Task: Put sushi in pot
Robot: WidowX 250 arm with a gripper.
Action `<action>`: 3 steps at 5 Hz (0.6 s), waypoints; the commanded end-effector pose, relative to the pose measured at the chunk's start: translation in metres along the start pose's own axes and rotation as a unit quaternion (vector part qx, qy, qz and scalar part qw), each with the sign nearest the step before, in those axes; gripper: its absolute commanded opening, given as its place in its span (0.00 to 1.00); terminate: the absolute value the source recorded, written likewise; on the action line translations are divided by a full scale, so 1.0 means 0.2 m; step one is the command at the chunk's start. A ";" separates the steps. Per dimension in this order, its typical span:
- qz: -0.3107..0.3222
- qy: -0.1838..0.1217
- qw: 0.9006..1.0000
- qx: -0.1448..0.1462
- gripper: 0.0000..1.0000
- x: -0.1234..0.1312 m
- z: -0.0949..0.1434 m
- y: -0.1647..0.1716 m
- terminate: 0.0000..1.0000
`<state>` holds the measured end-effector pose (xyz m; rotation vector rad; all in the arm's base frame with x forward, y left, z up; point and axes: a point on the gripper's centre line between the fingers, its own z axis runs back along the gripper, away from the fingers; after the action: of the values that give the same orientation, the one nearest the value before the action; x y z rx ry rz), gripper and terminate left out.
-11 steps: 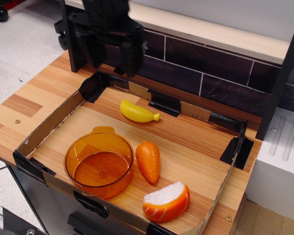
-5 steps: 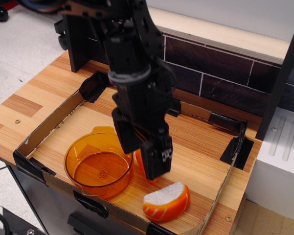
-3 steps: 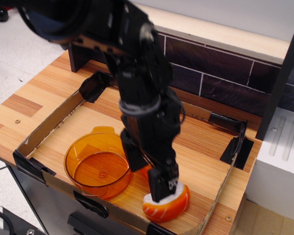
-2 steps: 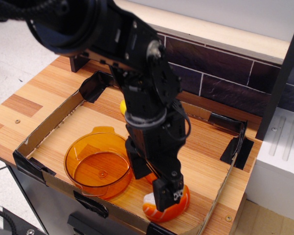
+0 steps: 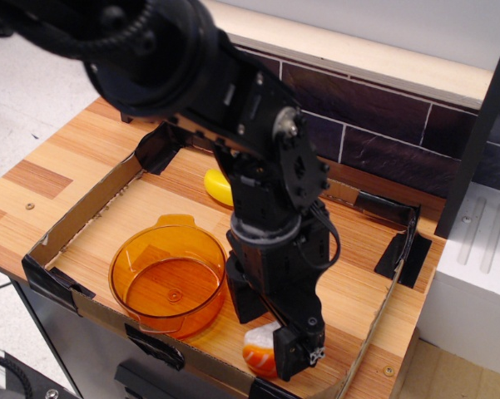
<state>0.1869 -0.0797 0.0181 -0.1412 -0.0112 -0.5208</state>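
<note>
The sushi [image 5: 261,349] lies near the front edge of the cardboard tray, and only its white rice and a bit of orange salmon show from under the arm. My black gripper [image 5: 273,328] is lowered over it. One finger [image 5: 300,356] stands to its right and the other [image 5: 243,298] behind and to its left, with the jaws spread about as wide as the sushi. The amber pot [image 5: 168,278] stands empty to the left, its tab handle facing the back.
A yellow banana [image 5: 218,185] peeks out behind the arm at the back of the tray. The carrot is hidden by the arm. Low cardboard walls [image 5: 75,218] with black tape corners ring the tray. A dark tiled wall [image 5: 383,141] stands behind.
The arm came from the back left, swept over the tray and lowered to the front right. The gripper now stands over the sushi and covers most of it. The sushi and pot have not moved.
</note>
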 end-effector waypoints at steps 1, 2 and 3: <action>-0.016 -0.015 1.000 0.012 1.00 0.00 0.01 0.02 0.00; -0.022 -0.004 1.000 0.000 0.00 0.01 0.01 0.01 0.00; -0.015 -0.012 1.000 0.000 0.00 0.01 0.04 0.02 0.00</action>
<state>0.1870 -0.0828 0.0138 -0.1500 0.0085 -0.5441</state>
